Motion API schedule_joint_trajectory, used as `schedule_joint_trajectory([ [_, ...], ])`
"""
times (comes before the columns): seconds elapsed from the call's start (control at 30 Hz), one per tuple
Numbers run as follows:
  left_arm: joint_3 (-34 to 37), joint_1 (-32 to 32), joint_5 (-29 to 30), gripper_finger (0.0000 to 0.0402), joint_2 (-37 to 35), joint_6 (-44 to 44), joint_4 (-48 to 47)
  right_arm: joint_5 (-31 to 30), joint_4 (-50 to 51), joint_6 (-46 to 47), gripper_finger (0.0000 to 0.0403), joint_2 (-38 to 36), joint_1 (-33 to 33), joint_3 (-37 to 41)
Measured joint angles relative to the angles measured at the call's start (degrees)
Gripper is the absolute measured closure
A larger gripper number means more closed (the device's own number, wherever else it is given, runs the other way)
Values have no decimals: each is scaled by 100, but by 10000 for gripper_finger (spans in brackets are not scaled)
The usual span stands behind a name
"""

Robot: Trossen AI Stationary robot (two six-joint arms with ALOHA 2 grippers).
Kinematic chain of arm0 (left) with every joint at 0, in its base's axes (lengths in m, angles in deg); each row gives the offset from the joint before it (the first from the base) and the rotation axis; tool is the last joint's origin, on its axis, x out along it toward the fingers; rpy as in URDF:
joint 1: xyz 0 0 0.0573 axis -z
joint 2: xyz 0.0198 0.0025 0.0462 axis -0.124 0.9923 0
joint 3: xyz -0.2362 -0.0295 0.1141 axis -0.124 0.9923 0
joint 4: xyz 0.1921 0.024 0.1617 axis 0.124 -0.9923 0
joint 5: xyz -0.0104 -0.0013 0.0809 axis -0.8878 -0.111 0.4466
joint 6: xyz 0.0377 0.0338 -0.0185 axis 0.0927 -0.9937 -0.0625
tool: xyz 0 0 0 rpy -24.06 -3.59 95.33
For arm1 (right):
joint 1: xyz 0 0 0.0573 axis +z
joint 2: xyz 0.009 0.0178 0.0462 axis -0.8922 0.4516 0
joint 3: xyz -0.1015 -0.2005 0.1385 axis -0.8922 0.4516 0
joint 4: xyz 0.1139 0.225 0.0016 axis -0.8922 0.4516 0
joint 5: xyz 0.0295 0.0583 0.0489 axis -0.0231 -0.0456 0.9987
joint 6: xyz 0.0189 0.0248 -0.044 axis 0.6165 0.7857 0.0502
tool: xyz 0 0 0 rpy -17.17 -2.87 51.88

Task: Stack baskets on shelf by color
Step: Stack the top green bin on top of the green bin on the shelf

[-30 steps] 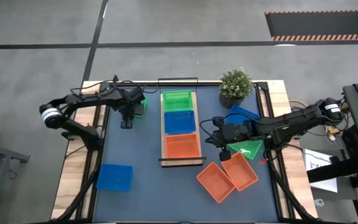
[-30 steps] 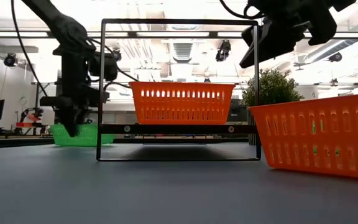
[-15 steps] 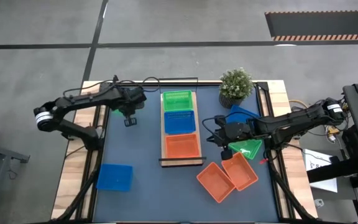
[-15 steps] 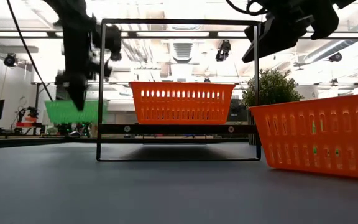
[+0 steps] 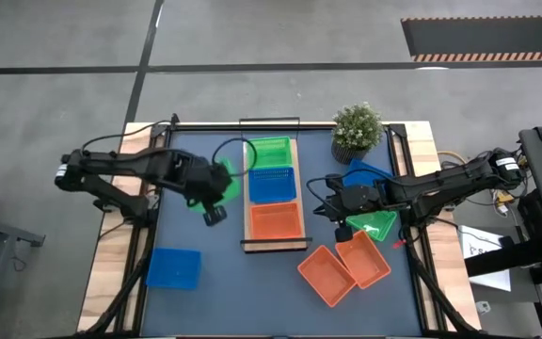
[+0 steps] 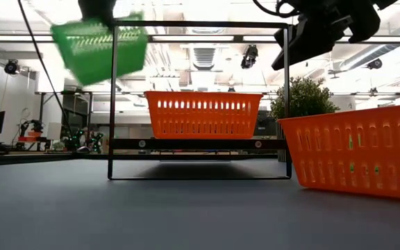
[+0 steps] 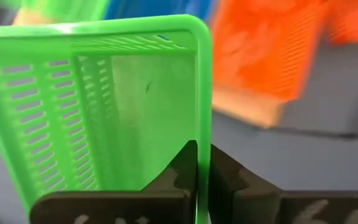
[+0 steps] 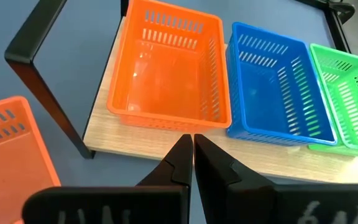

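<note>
The left gripper (image 5: 216, 193) is clamped shut on the rim of a green basket (image 5: 222, 179), holding it in the air just off the shelf's (image 5: 273, 241) nine o'clock side. In the low view this basket (image 6: 100, 46) hangs high and tilted, one end dropped lower than the other; in the left wrist view the fingers (image 7: 185, 168) pinch the thin green wall (image 7: 104, 106) partway along a side, the basket's open side facing the camera.

The light-wood shelf has its long axis running twelve to six o'clock in the high view. On it sit three baskets in a row: a green one (image 5: 268, 151) at the twelve o'clock end, a blue one (image 5: 272, 184) in the middle, an orange one (image 5: 275, 220) at the six o'clock end, each touching the next.

The right gripper (image 5: 330, 200) hovers at the shelf's three o'clock side, fingers closed together and holding nothing; its wrist view looks down on the orange basket (image 8: 169, 71).

A lone blue basket (image 5: 174, 267) lies toward seven o'clock. Two orange baskets (image 5: 344, 266) lie angled toward five o'clock, with another green basket (image 5: 374, 226) and blue basket (image 5: 373, 172) beside the right arm. A potted plant (image 5: 357, 130) stands toward one o'clock.
</note>
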Motion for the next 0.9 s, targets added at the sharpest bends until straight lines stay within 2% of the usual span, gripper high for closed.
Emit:
schedule_joint_trajectory([
  [0.1,-666,223,106,402,456,-151,139,0,57,-3,394,0,0,0],
  [0.2,-1418,134,323,402,1095,-612,146,0,53,-6,394,0,0,0],
  [0.43,-2714,-383,399,402,2370,-2585,94,-2,202,5,394,0,0,0],
  [0.63,-2851,-1099,410,402,2961,-3521,158,-22,504,295,394,-53,0,2],
  [0.9,-2812,-1585,408,402,3476,-4079,515,-22,547,480,394,-160,0,2],
])
